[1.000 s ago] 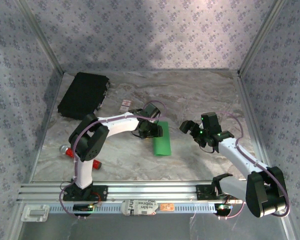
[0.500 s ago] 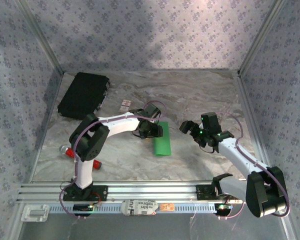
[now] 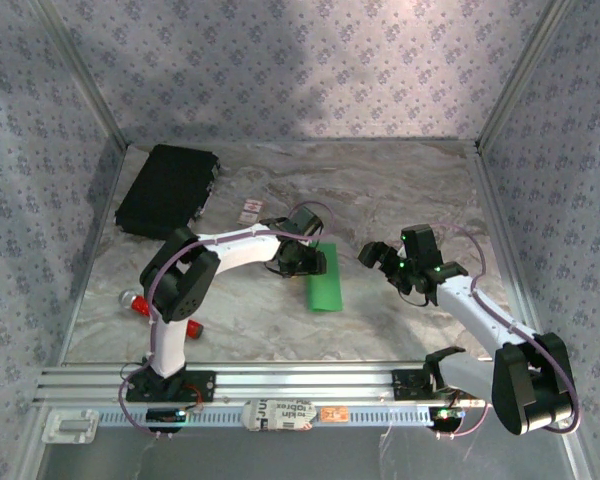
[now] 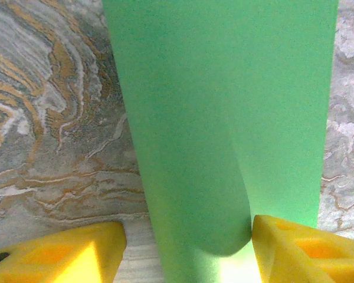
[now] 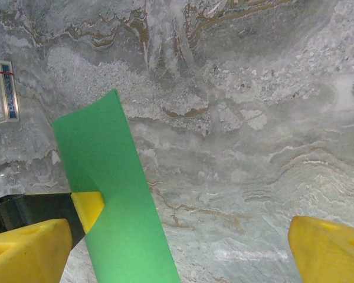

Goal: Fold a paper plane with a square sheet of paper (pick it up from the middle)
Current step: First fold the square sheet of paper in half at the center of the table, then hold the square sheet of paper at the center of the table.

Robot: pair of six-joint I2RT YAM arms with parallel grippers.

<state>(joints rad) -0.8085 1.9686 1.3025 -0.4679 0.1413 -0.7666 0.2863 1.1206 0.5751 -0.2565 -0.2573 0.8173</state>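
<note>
The square sheet of paper (image 3: pixel 324 280), bright green, lies on the marble table folded into a long narrow strip. My left gripper (image 3: pixel 308 260) is low over the strip's upper left edge. In the left wrist view a raised green layer (image 4: pixel 218 135) stands between its yellow fingers (image 4: pixel 65 253). That layer touches the right-hand one, the other stands apart, and the left gripper (image 4: pixel 186 250) is open. My right gripper (image 3: pixel 380 257) hovers to the right of the strip, wide open, with the strip and bare table in view between its fingers (image 5: pixel 330 247). The right wrist view shows the strip (image 5: pixel 115 200) at left.
A black rectangular case (image 3: pixel 167 190) lies at the back left. A small white card with red marks (image 3: pixel 250 211) sits left of the strip, and is the white card (image 5: pixel 1 91) in the right wrist view. A red tool (image 3: pixel 132 303) lies by the left arm's base.
</note>
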